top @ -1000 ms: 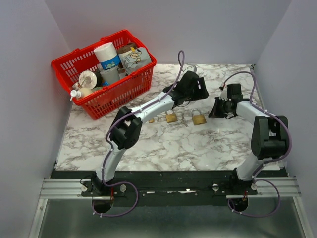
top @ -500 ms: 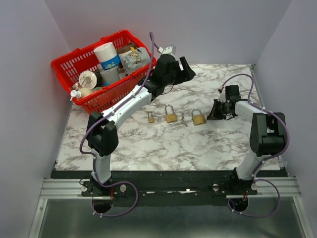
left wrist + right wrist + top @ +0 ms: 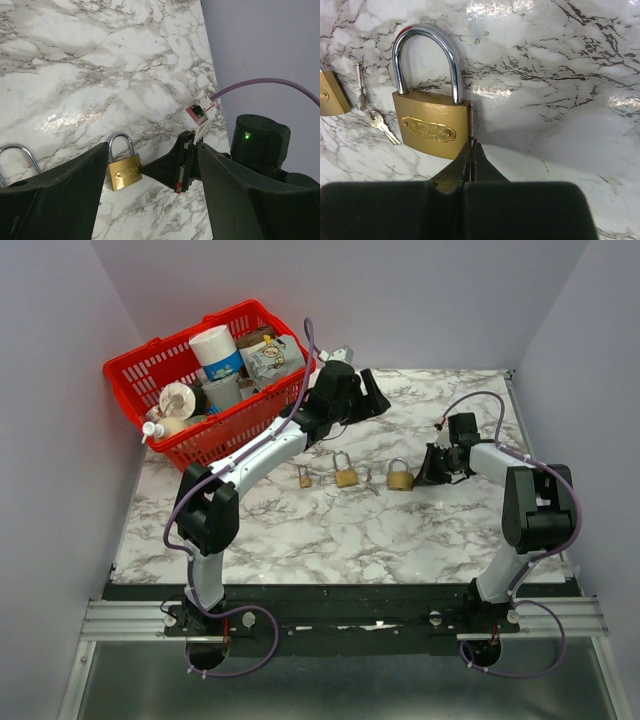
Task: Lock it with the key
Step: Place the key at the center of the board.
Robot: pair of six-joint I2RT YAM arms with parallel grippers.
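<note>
padlock (image 3: 431,129) label was unreadable | right claw (image 3: 471,150) closed at padlock's corner | left claw (image 3: 153,150) stood open (keys (image 3: 380,125) clearest from right wrist)

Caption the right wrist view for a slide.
Shut right gripper poised at the side of a brass padlock, keys beside it.

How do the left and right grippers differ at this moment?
The left gripper is open; the right gripper is shut. The left one hangs high above the table near the red basket; the right one sits low, its tip at a bottom corner of the rightmost padlock. Neither visibly holds anything.
</note>
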